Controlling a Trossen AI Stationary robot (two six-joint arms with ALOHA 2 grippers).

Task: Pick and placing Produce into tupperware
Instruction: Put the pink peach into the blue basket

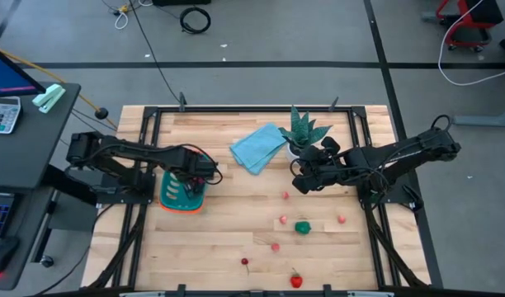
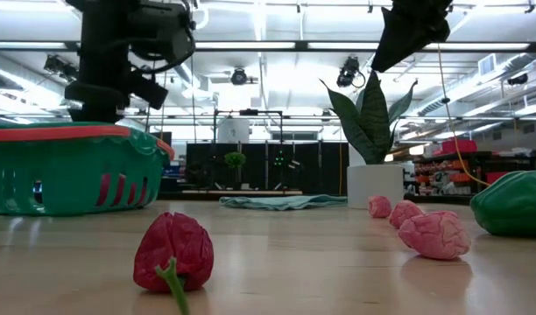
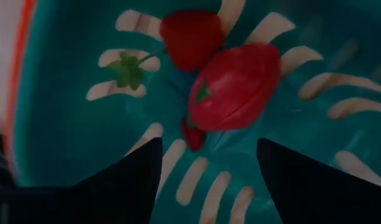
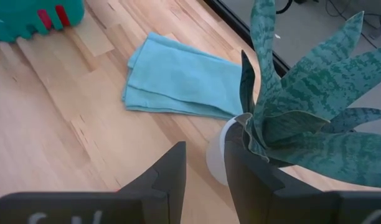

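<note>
The tupperware [image 1: 180,198] is a teal tray with an orange rim, standing on the table's left part, and it also shows in the low view [image 2: 67,171]. My left gripper [image 3: 209,168] hangs open over its slotted base, just above a large red piece [image 3: 234,87], a red strawberry [image 3: 190,37] with a green leaf, and a small red piece [image 3: 192,134]. My right gripper [image 1: 300,183] hovers by the potted plant, its fingers [image 4: 172,177] a narrow gap apart and empty. Pink pieces [image 1: 282,220], a green piece [image 1: 303,227] and a red one [image 1: 296,280] lie on the table.
A spiky green plant [image 1: 306,132] in a white pot [image 4: 218,155] stands right in front of my right gripper. A light blue folded cloth [image 1: 258,147] lies flat beside it. A small cherry [image 1: 245,261] and a red piece [image 2: 173,249] lie near the table's near edge.
</note>
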